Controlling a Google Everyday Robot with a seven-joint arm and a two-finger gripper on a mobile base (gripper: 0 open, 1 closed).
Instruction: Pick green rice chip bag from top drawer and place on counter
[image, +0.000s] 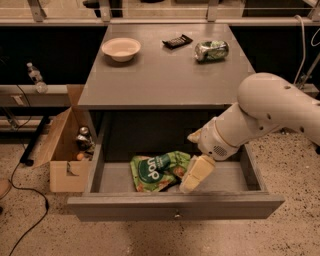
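Observation:
The green rice chip bag (156, 171) lies flat in the open top drawer (175, 205), left of its middle, with a dark green circle and white letters facing up. My gripper (194, 176) hangs from the white arm inside the drawer, right at the bag's right edge. Its cream fingers (196, 172) point down and to the left. The counter (165, 75) is the grey top of the cabinet above the drawer.
On the counter stand a white bowl (121, 48) at the back left, a dark flat object (177, 41) at the back, and a green-and-silver can (211, 50) lying at the back right. An open cardboard box (62, 150) with bottles stands left of the cabinet.

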